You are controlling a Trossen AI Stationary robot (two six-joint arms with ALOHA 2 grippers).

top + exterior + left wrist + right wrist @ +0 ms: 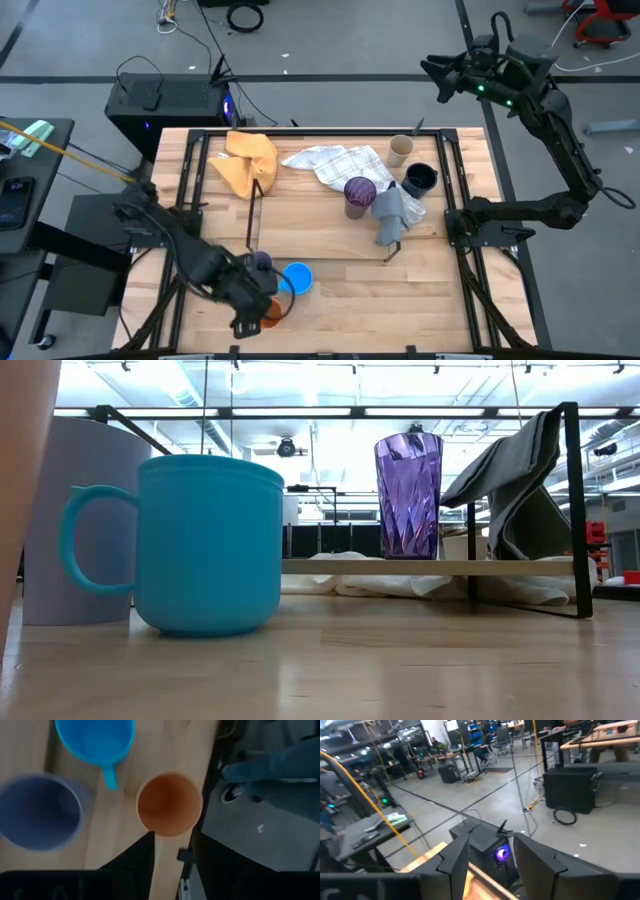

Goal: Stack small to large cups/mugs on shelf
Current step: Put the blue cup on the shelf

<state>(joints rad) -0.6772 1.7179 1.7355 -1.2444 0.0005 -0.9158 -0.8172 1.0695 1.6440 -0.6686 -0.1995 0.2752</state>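
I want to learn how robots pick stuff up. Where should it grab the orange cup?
Probably by the rim, coming down from above. The orange cup stands upright with its mouth open, right under the left gripper, whose open fingers could pinch one wall. No handle shows.

The high camera is looking straight down on the whole table (330, 215). The low one is sitting at tabletop level, close in front of the blue mug (205, 545) — also showing below the left wrist camera. The right wrist camera is facing the room.
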